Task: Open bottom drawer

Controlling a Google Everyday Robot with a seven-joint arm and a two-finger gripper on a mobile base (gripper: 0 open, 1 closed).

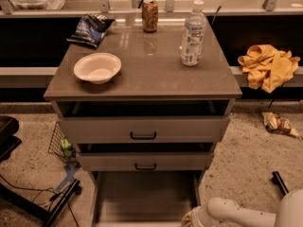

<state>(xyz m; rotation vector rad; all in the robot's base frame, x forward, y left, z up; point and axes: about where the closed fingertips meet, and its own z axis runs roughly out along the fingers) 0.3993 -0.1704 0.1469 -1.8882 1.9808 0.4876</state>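
Bottom drawer [142, 197] wide open, plain grey inside showing! Gripper [191, 219] down low at that drawer's front right corner, grip state unclear.

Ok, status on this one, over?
Gripper low, bottom right of view. Grey-beige bottom drawer pulled well out beside it, plain inside showing. Nothing blocking it.

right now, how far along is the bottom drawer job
Mostly done: the bottom drawer is pulled far out, its grey inside exposed below the middle drawer. In hand: the gripper sits low by the drawer's front corner, at the picture's bottom edge. Left: perhaps a last bit of travel, then backing the arm away.
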